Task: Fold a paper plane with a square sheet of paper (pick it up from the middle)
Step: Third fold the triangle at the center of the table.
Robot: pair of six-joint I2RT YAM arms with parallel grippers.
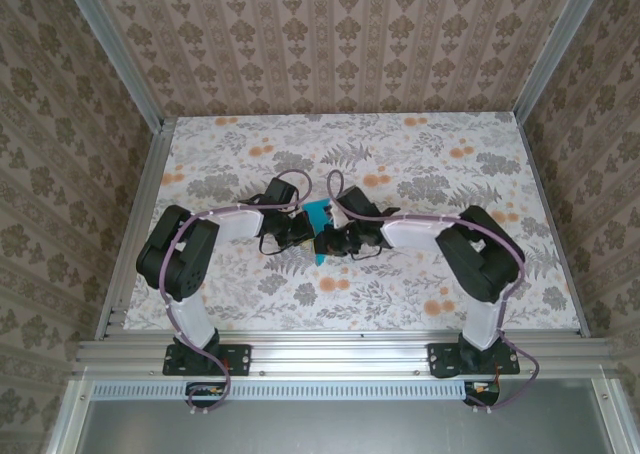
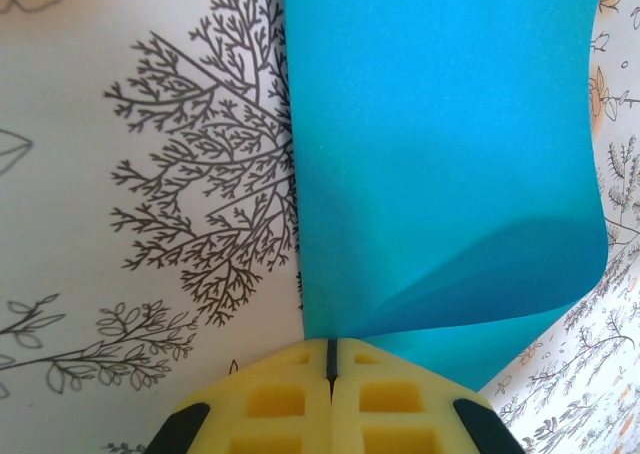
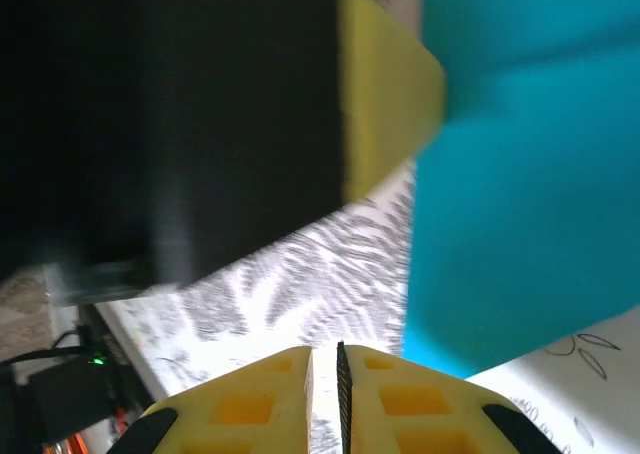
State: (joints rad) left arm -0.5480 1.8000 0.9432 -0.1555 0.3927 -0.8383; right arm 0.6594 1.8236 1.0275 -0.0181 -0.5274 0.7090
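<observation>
Two grippers' jaws flank one square sheet of paper.

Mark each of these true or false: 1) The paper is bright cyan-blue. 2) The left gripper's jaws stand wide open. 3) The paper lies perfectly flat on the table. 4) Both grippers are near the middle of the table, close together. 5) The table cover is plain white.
1) True: the sheet of paper is bright cyan-blue and unmarked.
2) False: the left gripper is shut, its yellow fingers meeting at a thin seam at the paper's edge.
3) False: one edge of the sheet curls up and over in the left wrist view.
4) True: the left gripper and the right gripper meet at the paper, mid-table.
5) False: the table has a floral print with grey leaves and orange flowers.
</observation>
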